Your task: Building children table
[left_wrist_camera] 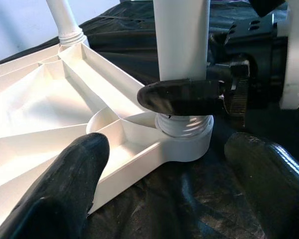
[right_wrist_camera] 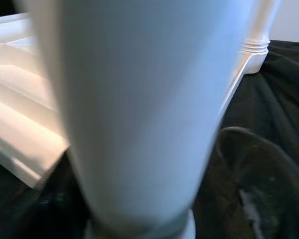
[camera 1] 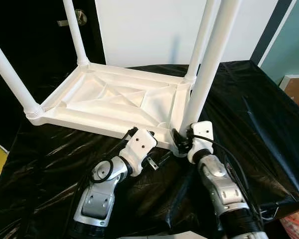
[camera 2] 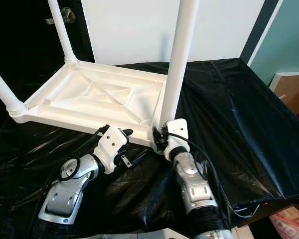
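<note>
we are clamping our right gripper point(camera 1: 182, 142) on the near leg point(camera 1: 209, 69) at its socket while our left gripper point(camera 1: 157, 160) is hovering open beside the tabletop point(camera 1: 109, 99), and we are risking a crooked, cross-threaded leg if the grip is tilting it.

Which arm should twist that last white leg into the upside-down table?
Probably the right. The right pincer is already clamped on the near white plastic leg just above its corner socket on the upturned white plastic tabletop. The left pincer hovers open above the black plastic sheet beside it, holding nothing.
</note>
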Motion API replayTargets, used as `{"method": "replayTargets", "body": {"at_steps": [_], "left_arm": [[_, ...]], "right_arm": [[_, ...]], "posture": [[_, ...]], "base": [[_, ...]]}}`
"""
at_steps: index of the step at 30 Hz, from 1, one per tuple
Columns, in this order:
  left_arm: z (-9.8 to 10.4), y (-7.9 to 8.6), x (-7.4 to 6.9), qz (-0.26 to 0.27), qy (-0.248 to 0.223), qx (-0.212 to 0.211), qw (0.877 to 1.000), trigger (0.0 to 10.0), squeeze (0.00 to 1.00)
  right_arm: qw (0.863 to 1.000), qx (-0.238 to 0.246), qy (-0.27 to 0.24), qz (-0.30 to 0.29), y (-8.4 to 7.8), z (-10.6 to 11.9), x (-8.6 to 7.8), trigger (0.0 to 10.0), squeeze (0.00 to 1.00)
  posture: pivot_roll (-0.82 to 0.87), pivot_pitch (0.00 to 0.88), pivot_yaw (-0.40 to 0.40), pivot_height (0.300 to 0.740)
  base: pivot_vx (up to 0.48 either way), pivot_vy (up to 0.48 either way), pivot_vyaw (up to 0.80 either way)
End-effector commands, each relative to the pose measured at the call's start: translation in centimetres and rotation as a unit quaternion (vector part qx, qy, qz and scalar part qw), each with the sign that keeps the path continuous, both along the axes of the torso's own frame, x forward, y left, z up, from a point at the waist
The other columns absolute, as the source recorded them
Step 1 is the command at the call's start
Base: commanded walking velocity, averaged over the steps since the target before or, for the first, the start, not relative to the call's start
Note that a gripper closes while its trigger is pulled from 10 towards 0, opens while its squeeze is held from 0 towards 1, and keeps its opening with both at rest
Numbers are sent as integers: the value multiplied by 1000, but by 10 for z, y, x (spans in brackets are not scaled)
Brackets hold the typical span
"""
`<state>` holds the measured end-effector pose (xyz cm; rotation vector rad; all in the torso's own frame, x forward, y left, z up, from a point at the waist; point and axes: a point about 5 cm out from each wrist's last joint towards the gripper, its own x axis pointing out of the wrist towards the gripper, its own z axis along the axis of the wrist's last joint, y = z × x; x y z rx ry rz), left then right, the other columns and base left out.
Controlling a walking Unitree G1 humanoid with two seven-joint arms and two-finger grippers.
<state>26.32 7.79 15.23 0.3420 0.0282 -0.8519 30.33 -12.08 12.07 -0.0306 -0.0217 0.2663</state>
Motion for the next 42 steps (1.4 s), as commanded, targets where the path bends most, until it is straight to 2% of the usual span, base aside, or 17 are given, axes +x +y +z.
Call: {"method": "replayTargets", "body": {"at_steps": [1,4,5,6,7,8,10,11,13,20,21,23,24,34,35,38,42], "left_arm": [[-1,3,2,50,-17,-6,999,10000,0],[-2,3,0,40,-15,0,999,10000,0],[-2,3,0,40,-15,0,999,10000,0],[-3,3,0,38,-15,2,999,10000,0],[-3,3,1,37,-15,3,999,10000,0],[-3,3,1,37,-15,3,999,10000,0],[-2,0,2,31,-16,2,999,10000,0],[-2,0,2,31,-16,2,999,10000,0],[-1,-3,1,21,-19,1,1000,10000,0],[0,-5,2,17,-19,3,1000,10000,0],[0,-6,1,17,-20,3,1000,10000,0],[0,-6,1,17,-20,3,1000,10000,0],[0,-6,0,17,-21,4,1000,10000,0],[-2,-4,-1,29,-21,4,999,10000,0],[-2,-3,-1,31,-22,4,999,10000,0],[-2,-1,1,36,-22,4,999,10000,0],[-4,0,3,41,-19,4,999,10000,0]], "right_arm": [[1000,3,-6,17,-9,1,-2,10000,1000],[997,-6,-10,76,-22,3,-2,10000,1000],[997,-6,-10,76,-22,3,-2,10000,1000],[994,-15,-13,112,-28,4,-1,10000,0],[990,-17,-9,143,-31,5,0,10000,0],[990,-17,-9,143,-31,5,0,10000,0],[979,-35,1,201,-32,4,5,10000,0],[979,-35,1,201,-32,4,5,10000,0],[970,-44,14,239,-29,2,12,10000,0],[964,-66,13,256,-21,4,27,10000,0],[962,-69,16,263,-19,2,29,4627,0],[962,-69,16,263,-19,2,29,4627,0],[961,-73,19,267,-17,1,30,0,0],[954,-71,53,285,-25,-14,27,0,0],[957,-64,55,277,-25,-14,27,10000,0],[963,-59,52,259,-23,-14,27,10000,0],[976,-65,48,200,-16,-16,26,10000,0]], "posture": [[42,20,-51,740],[38,10,-51,740],[38,10,-51,740],[38,9,-51,740],[35,6,-49,740],[35,6,-49,740],[31,0,-43,740],[31,0,-43,740],[32,0,-42,740],[50,0,-48,740],[61,0,-55,740],[61,0,-55,740],[68,0,-59,740],[72,13,-79,740],[66,17,-80,740],[59,20,-80,740],[46,27,-77,740]], "base": [[0,0,0],[0,0,0],[0,0,0],[0,0,0],[0,0,0],[0,0,0],[0,0,0],[0,0,0],[0,0,0],[0,0,0],[0,0,0],[0,0,0],[0,0,0],[0,0,0],[0,0,0],[0,0,0],[0,0,0]]}}
